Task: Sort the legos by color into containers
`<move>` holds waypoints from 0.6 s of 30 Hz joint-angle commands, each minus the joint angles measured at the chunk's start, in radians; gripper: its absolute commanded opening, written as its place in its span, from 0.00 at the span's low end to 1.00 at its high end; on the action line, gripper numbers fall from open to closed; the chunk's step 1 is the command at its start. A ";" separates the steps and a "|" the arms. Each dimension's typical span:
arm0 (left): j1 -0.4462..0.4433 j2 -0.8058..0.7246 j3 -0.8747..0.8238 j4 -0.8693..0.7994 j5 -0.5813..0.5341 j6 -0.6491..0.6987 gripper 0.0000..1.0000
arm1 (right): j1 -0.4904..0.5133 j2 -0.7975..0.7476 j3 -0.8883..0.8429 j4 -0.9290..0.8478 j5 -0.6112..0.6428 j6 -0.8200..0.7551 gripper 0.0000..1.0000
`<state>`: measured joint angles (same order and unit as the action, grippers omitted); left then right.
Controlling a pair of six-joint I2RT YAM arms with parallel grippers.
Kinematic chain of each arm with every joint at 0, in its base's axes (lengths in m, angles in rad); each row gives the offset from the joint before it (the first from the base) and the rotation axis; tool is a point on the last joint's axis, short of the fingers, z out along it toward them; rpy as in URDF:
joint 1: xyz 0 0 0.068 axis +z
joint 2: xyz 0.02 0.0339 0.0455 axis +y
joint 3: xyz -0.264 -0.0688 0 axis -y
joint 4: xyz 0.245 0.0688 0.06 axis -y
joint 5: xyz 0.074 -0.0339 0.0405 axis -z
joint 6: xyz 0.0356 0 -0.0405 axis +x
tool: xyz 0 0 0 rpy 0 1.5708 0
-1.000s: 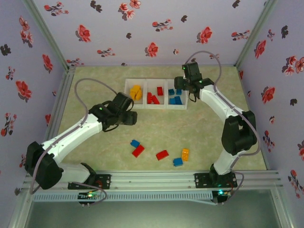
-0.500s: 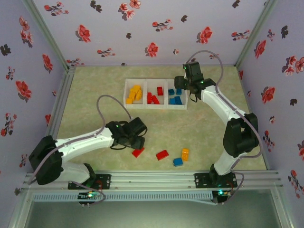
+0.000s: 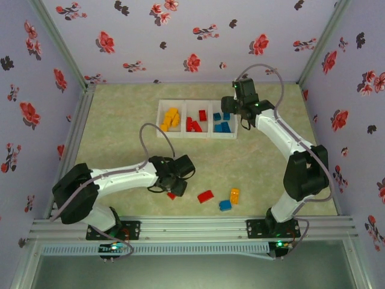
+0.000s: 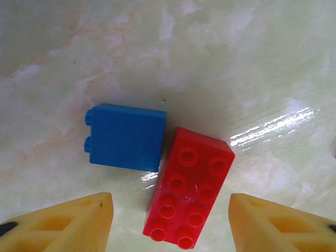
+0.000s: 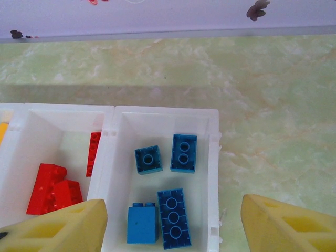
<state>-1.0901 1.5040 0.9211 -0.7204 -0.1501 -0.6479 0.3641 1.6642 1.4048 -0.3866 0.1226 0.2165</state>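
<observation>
Red studded plastic brick, long axis 1-to-7 o'clock, lies between our open left fingers; we note a blue brick touching at 10 o'clock. Right fingers open, empty.

Left pincer now over red lego

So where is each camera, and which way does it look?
Top camera: high behind the robot, looking down on the table; left arm and right arm show.
Left wrist camera: on the left gripper, facing down at a red brick and blue brick; yellow fingers show.
Right wrist camera: on the right gripper, facing down into the blue-brick bin; fingers show.
Top and right wrist share that bin.
</observation>
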 commanded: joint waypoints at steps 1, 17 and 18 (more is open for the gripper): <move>-0.020 0.022 0.031 -0.027 0.015 0.022 0.60 | -0.007 -0.028 -0.013 0.009 -0.002 -0.008 0.69; -0.030 0.130 0.041 -0.008 0.023 0.030 0.54 | -0.007 -0.042 -0.017 0.005 -0.005 -0.008 0.69; -0.030 0.132 0.041 -0.008 0.023 0.030 0.53 | -0.007 -0.044 -0.018 0.005 -0.005 -0.008 0.69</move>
<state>-1.1110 1.6188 0.9386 -0.7189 -0.1360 -0.6289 0.3641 1.6527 1.4025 -0.3866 0.1226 0.2165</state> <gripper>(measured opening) 0.536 0.691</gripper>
